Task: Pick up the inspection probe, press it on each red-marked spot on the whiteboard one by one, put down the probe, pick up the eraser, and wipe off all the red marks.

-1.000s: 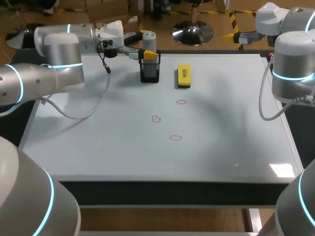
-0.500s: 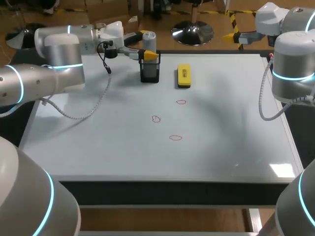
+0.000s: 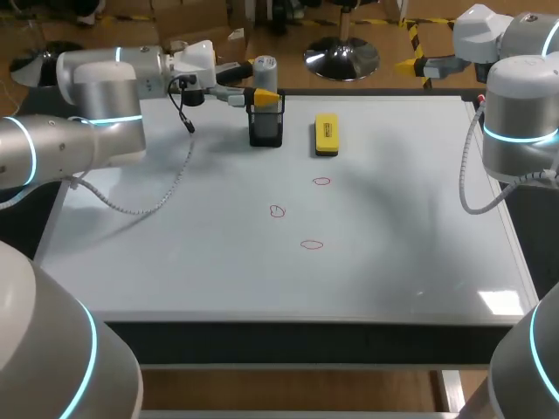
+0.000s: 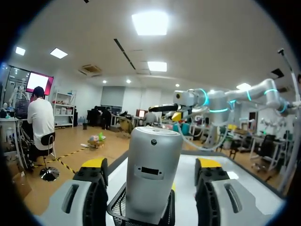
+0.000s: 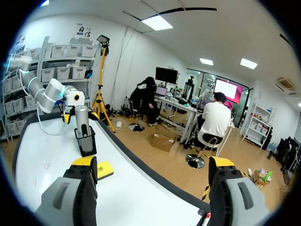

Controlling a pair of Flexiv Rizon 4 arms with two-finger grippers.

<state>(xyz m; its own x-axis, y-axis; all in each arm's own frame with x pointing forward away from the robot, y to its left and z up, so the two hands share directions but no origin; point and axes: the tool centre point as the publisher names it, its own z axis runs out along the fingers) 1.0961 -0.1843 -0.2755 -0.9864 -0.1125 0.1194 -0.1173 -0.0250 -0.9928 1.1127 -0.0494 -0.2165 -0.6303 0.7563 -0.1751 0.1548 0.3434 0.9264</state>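
Note:
The inspection probe (image 3: 265, 72), a grey cylinder, stands upright in a black mesh holder (image 3: 265, 127) at the back of the whiteboard (image 3: 393, 218). My left gripper (image 3: 259, 83) comes in level from the left, one yellow-tipped finger on each side of the probe. In the left wrist view the probe (image 4: 153, 169) fills the space between the fingertips (image 4: 94, 165), with a narrow gap on each side, so that gripper (image 4: 153, 165) is open. The yellow eraser (image 3: 326, 134) lies right of the holder. Three red marks (image 3: 322, 182) (image 3: 277, 210) (image 3: 312, 244) sit mid-board. My right gripper (image 5: 153, 167) is open and empty, raised off the back right corner.
A grey cable (image 3: 153, 205) hangs from the left arm and loops low over the board's left part. The right arm's column (image 3: 520, 131) stands at the board's right edge.
The left arm has shifted slightly toward the left while its gripper stays around the probe. The right arm, eraser and marks have not moved.

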